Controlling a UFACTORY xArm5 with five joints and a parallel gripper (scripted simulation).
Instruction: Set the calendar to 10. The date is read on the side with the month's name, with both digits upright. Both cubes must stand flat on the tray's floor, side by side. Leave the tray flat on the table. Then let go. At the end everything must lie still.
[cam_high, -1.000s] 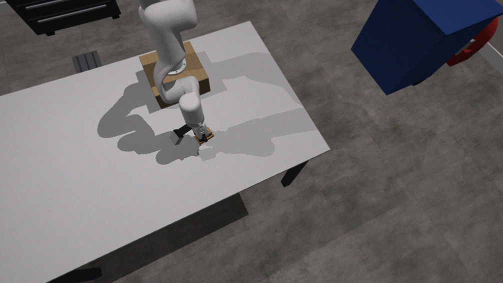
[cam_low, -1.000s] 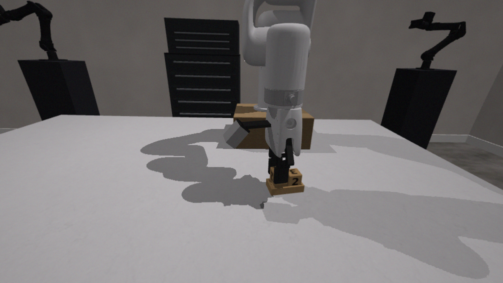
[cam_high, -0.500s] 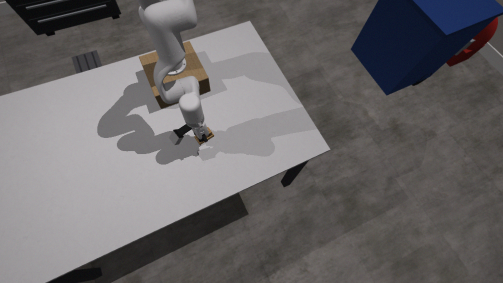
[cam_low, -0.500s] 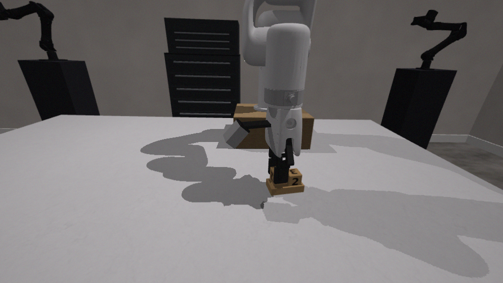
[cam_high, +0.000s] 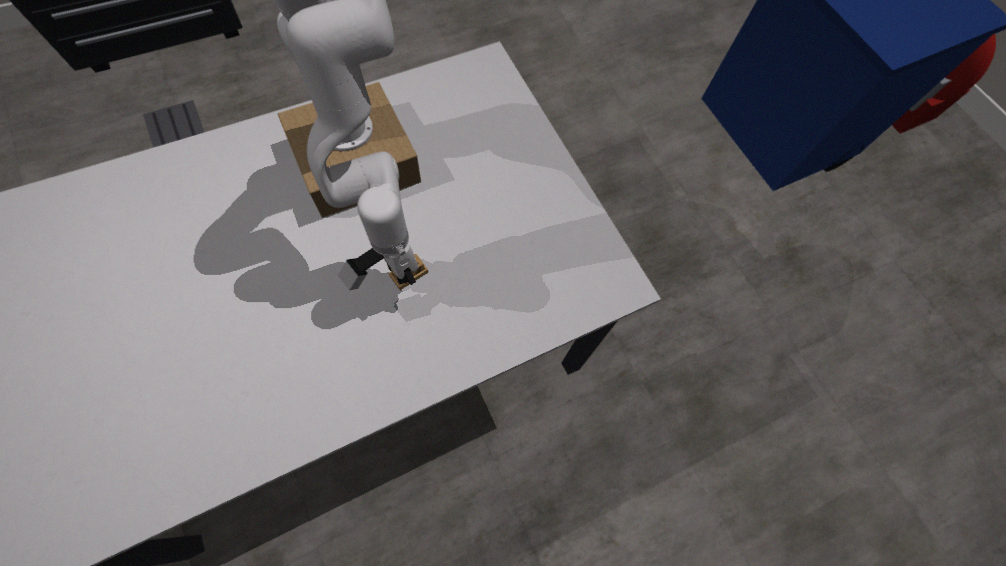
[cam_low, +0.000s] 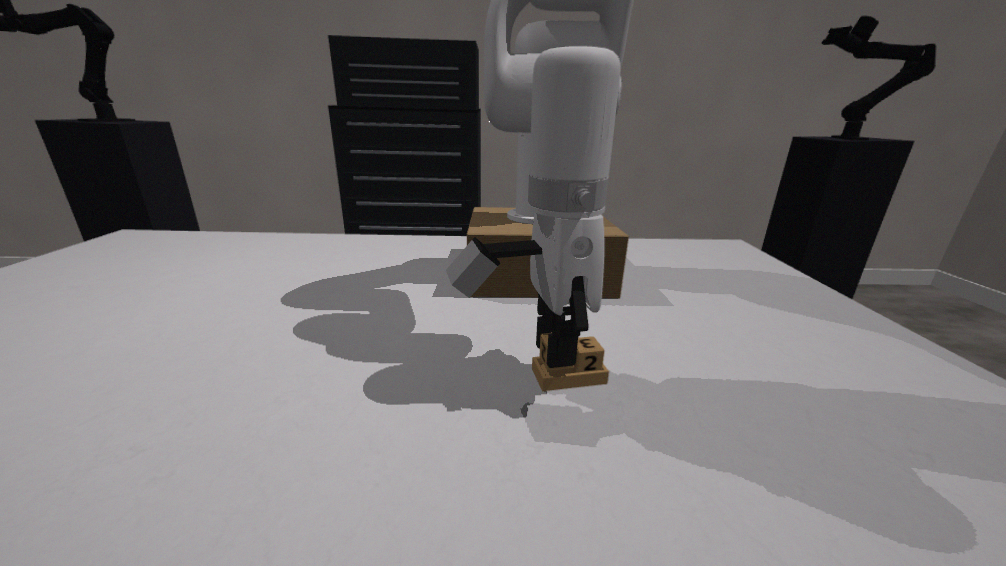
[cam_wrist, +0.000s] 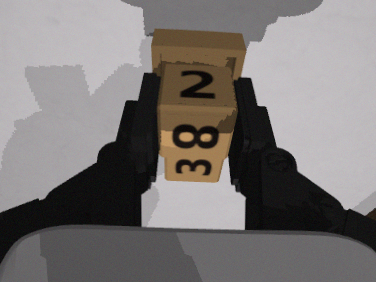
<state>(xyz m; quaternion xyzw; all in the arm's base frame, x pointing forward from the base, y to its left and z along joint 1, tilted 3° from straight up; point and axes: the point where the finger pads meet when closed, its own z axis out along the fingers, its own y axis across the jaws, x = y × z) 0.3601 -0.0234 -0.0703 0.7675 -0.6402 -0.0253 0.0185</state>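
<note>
Partly closed, the gripper (cam_wrist: 195, 136) clamps a wooden digit cube (cam_wrist: 194, 128) between its black fingers.

Wrist view: the cube (cam_wrist: 195, 128) clamped between the fingers carries a "2" on its far face and, on the near face, an "8" lying sideways; the cube beside it shows a sideways "3". Exterior view: the cube (cam_low: 589, 354) in the tray (cam_low: 571, 378) shows "2" on its front and a turned "3" on top. No month name is legible.
</note>
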